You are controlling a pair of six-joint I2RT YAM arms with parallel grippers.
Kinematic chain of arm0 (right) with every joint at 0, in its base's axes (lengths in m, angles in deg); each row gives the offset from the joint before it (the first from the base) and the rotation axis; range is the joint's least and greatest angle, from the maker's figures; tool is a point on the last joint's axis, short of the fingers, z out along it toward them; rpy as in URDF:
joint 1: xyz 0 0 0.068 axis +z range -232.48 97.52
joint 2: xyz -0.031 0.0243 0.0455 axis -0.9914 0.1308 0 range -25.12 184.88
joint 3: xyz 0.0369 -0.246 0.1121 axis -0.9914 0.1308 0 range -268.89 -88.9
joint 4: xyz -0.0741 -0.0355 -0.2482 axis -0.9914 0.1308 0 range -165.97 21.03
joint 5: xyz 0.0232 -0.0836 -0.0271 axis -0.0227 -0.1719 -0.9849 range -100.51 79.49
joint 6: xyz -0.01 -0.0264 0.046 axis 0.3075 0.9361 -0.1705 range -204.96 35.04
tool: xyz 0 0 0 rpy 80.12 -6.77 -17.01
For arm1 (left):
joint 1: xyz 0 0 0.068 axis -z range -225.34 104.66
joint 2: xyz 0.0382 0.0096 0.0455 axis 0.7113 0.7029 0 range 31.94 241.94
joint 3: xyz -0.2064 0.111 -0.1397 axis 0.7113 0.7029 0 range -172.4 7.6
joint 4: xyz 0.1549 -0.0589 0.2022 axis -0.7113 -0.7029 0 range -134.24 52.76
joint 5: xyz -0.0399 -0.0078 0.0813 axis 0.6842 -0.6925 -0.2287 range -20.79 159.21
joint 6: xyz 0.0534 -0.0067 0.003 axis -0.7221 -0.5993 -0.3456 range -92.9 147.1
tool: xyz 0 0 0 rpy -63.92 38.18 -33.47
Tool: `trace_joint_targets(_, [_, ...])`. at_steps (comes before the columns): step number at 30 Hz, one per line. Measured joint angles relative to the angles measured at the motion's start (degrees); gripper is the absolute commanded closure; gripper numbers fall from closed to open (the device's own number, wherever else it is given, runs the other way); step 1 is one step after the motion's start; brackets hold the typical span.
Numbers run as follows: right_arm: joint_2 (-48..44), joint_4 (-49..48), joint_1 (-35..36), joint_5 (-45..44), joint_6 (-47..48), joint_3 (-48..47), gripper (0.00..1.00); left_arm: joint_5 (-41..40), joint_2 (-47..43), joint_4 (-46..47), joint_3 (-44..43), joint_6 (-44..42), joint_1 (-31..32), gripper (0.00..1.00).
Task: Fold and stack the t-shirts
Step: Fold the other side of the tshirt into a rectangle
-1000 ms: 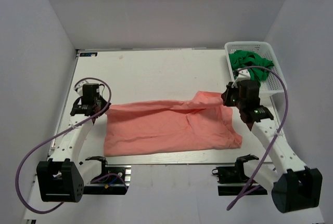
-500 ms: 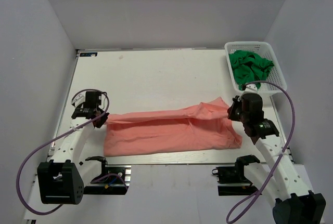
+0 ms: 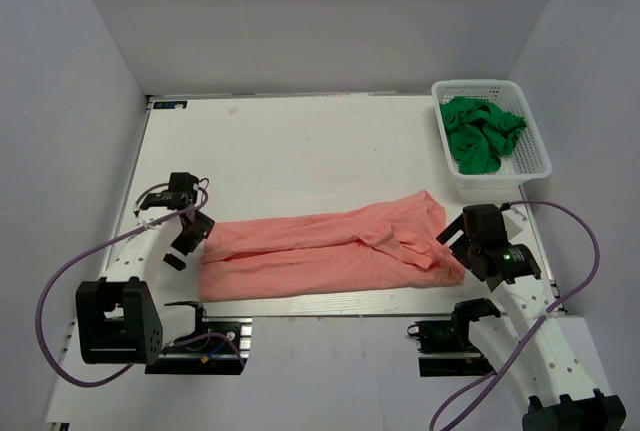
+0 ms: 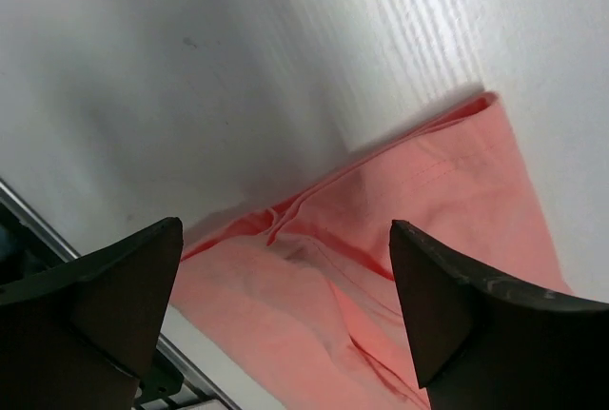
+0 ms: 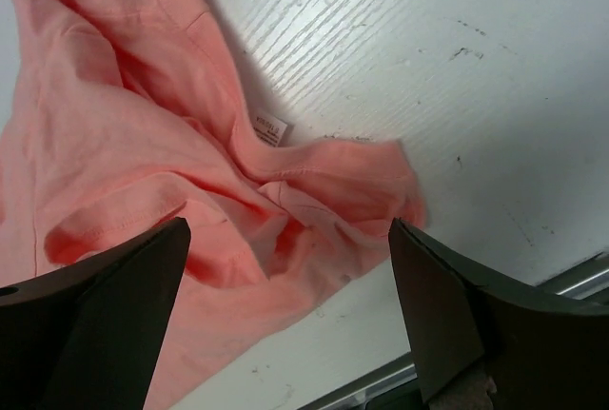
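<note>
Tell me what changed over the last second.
Both grippers let go of the pink shirt: the left gripper and right gripper, shut on its far edge before, now stand open, clear of the cloth. Both arms drew back toward their bases, and the lifted far edge dropped onto the rest of the shirt. The shirt's near edge, the green garment and the basket stayed put.

Top view: bright, even overhead light; soft shadows; sharp focus. Wrist views: glare streak on the counter (image 5: 314, 20); left tool fingers (image 4: 95, 315) dark, slightly blurred.
</note>
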Motion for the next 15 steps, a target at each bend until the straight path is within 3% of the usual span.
trace_joint_targets(4, [-0.02, -2.54, 0.00, 0.42, 3.17, -0.66, 0.09, -3.13, -1.05, -4.22, -4.90, 2.34, 0.00, 0.00])
trace_joint_targets(8, [2.86, -13.42, 0.09, 11.45, 12.48, -1.09, 0.09, -3.41, -2.45, -5.22, -8.44, 2.89, 0.02, 0.00])
trace_joint_targets(11, [11.89, -21.77, 0.96, 22.23, 18.75, -2.32, 0.09, -2.29, -2.67, -2.40, -10.23, -0.72, 0.35, 0.00])
trace_joint_targets(15, [26.34, -27.67, 3.37, 31.08, 26.40, -5.81, 0.09, 5.49, -2.29, 5.81, -10.32, -8.11, 0.76, 0.00])
